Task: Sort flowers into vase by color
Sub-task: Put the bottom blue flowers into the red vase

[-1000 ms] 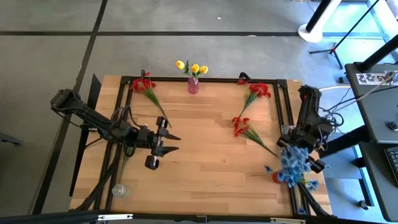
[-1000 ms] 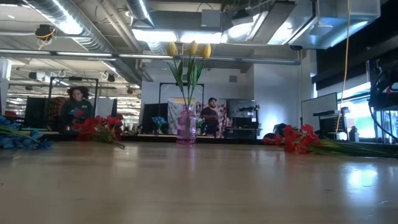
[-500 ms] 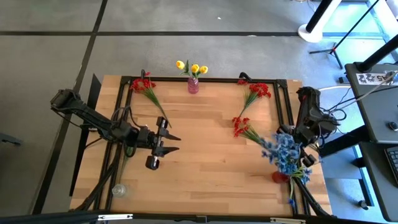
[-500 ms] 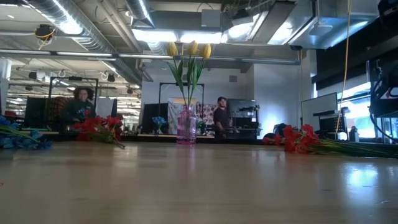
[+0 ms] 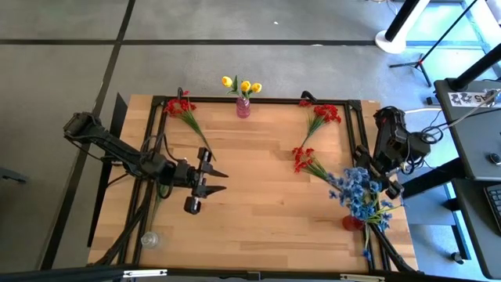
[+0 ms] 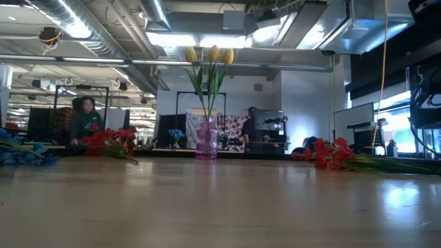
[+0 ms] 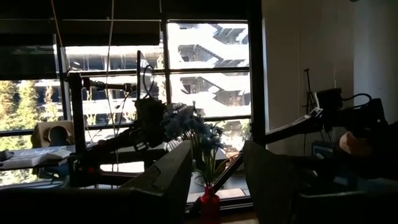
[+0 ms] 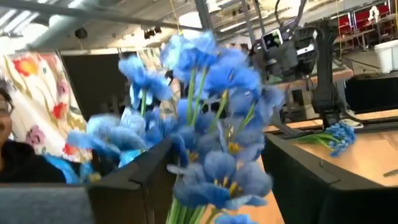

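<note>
Having let go of the blue flowers (image 5: pixel 358 193) over the table's (image 5: pixel 258 196) right edge, the right end effector (image 5: pixel 389 190) has them standing in a red vase (image 5: pixel 350 223). Yellow flowers (image 5: pixel 241 84) fill the pink vase (image 5: pixel 243 107); red flowers (image 5: pixel 182 106) lie loose. A good insertion probably keeps the stems vertical and centred over the mouth, lowering slowly. The left end effector (image 5: pixel 217 180) waits part open, mid-table.

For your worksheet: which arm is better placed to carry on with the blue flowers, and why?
The right. The right gripper sits against the blue flowers at the red vase, blooms filling its wrist view. The left gripper, open, hovers over the table's left half, far away.
</note>
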Available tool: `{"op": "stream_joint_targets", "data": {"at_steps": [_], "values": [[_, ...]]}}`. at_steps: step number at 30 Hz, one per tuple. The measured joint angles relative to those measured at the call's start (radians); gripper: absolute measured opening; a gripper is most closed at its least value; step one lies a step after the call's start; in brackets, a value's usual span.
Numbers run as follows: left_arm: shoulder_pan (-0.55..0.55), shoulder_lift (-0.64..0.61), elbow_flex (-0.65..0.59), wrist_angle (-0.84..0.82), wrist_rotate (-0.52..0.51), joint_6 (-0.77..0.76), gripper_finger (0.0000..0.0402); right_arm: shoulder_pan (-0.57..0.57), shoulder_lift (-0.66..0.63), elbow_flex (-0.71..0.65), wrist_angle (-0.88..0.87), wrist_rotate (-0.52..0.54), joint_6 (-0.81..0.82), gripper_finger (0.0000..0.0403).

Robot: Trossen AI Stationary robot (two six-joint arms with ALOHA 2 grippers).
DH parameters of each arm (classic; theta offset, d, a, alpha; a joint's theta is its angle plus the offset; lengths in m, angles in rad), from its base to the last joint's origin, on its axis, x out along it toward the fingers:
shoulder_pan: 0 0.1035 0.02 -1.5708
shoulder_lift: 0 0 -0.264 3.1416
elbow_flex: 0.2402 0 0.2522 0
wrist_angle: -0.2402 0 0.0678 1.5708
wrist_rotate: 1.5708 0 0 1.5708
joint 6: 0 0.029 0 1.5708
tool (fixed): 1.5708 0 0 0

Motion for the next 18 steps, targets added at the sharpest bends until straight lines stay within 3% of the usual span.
{"op": "stream_joint_targets", "data": {"at_steps": [10,14,18], "values": [[0.008,0.0,0.0,-0.031,0.0,0.0,0.014,0.0,0.133,-0.002,-0.04,-0.086,0.121,0.0177],[0.02,0.0,-0.001,-0.031,0.001,0.0,0.014,0.0,0.143,0.017,-0.058,-0.104,0.148,0.013],[0.034,0.0,-0.001,-0.032,0.0,0.0,0.014,0.0,0.14,0.091,-0.168,-0.135,0.172,0.0054]]}}
